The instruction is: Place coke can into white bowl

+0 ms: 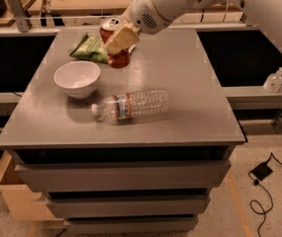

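Observation:
My gripper is shut on the coke can, a red can with a silver top, and holds it upright above the table's back middle. One tan finger lies across the can's front. The white bowl stands empty on the table, to the left of the can and nearer the front. The can is apart from the bowl, up and to its right.
A green chip bag lies behind the bowl, just left of the can. A clear plastic water bottle lies on its side in front of the bowl's right side. The grey table has drawers below. A small bottle stands on the right ledge.

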{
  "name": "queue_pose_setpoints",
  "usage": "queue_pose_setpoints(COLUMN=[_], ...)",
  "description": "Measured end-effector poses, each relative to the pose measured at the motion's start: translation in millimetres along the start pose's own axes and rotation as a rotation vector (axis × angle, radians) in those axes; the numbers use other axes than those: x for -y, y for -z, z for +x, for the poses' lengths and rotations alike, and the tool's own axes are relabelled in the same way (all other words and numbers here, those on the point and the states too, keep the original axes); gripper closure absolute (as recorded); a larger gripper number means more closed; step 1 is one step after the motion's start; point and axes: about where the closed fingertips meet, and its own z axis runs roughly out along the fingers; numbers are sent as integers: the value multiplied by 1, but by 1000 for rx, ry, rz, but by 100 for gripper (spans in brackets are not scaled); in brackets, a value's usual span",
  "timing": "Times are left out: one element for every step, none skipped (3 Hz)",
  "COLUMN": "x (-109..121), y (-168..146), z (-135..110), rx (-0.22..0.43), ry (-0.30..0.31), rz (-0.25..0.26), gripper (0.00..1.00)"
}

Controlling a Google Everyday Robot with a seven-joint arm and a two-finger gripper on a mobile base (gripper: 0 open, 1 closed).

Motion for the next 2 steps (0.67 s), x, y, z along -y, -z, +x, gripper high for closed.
queue_pose_setpoints(x=[-4, -15], y=[-12, -21], z=[-11, -33], rx=[-3, -4], ry=[-2, 30], rz=[-28, -49], gripper=[100, 100])
